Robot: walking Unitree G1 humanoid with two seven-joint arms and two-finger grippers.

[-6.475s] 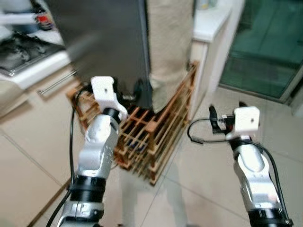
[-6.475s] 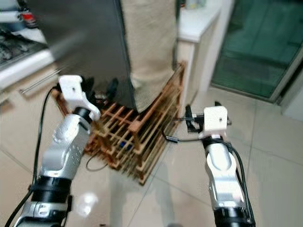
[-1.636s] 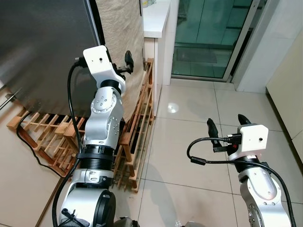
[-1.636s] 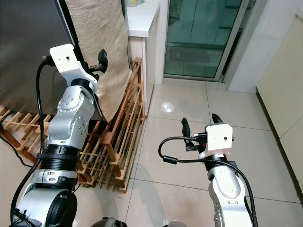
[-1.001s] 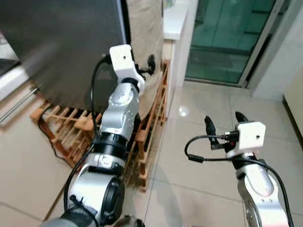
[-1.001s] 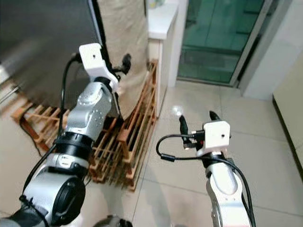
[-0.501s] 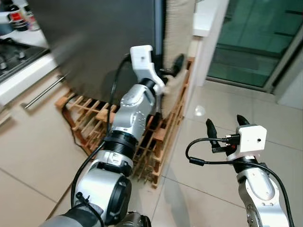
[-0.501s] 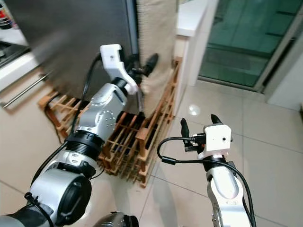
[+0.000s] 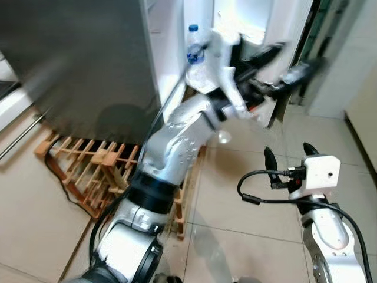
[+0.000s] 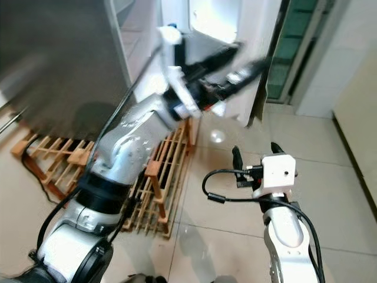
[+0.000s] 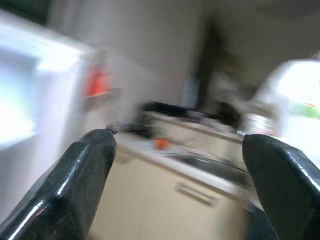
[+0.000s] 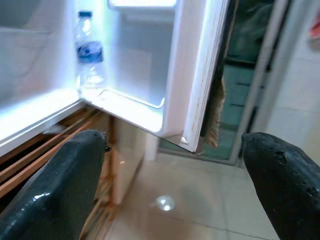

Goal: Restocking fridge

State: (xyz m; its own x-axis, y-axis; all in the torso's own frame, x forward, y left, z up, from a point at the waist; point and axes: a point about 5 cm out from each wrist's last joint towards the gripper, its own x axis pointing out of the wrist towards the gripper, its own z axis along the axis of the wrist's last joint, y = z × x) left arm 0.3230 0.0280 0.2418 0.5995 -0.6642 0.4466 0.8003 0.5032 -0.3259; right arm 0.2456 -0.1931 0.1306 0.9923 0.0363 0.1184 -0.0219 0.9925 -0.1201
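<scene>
The fridge (image 9: 76,59) stands with its dark side at the left, and its white door (image 9: 259,29) is swung open toward the right. A clear water bottle (image 9: 194,50) with a blue label (image 12: 89,55) stands in the lit door shelf. My left arm reaches across in front of the open door, blurred; the left gripper (image 9: 299,55) is open by the door's outer edge, with nothing between its fingers (image 11: 75,190). My right gripper (image 9: 287,148) is open and empty, low over the floor and pointing at the open door (image 12: 195,75).
A wooden slatted rack (image 9: 88,177) lies on the floor under and beside the fridge. A counter edge (image 9: 12,106) is at the far left. A dark glass sliding door (image 9: 321,35) and a pale wall stand at the right. Beige floor tiles (image 9: 235,236) stretch ahead.
The fridge door has swung open, showing the lit white inside and the bottle. My left arm has swept right with the door's edge. The camera has also shifted.
</scene>
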